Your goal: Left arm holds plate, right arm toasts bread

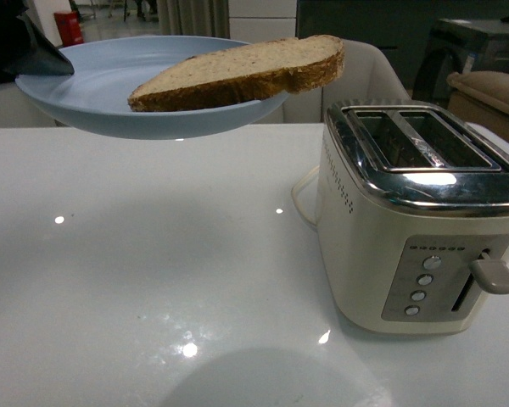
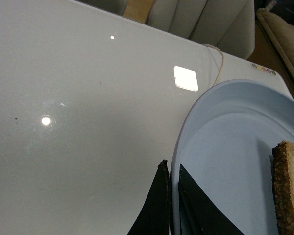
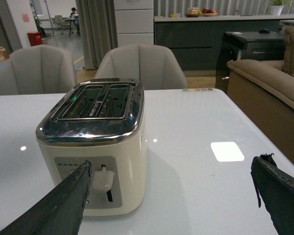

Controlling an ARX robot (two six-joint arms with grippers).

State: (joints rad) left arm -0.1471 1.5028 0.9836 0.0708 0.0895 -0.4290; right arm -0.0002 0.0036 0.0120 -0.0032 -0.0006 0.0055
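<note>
My left gripper [image 2: 170,169] is shut on the rim of the pale blue plate [image 2: 225,161] and holds it in the air above the white table. In the front view the plate [image 1: 102,85] hangs at the upper left, with a black finger [image 1: 42,51] on its left rim. The bread [image 1: 246,72] lies on the plate, its rounded end jutting over the right rim toward the toaster [image 1: 420,220]. The bread's crust shows in the left wrist view [image 2: 289,191]. My right gripper [image 3: 171,169] is open and empty, high over the table in front of the toaster [image 3: 95,142].
The cream and chrome toaster has two open top slots [image 1: 424,140] and a lever [image 1: 492,275] on its front panel. Its cord [image 1: 301,199] runs behind it. Pale chairs [image 3: 142,63] stand at the table's far side, and a sofa [image 3: 264,93] lies beyond the table's edge.
</note>
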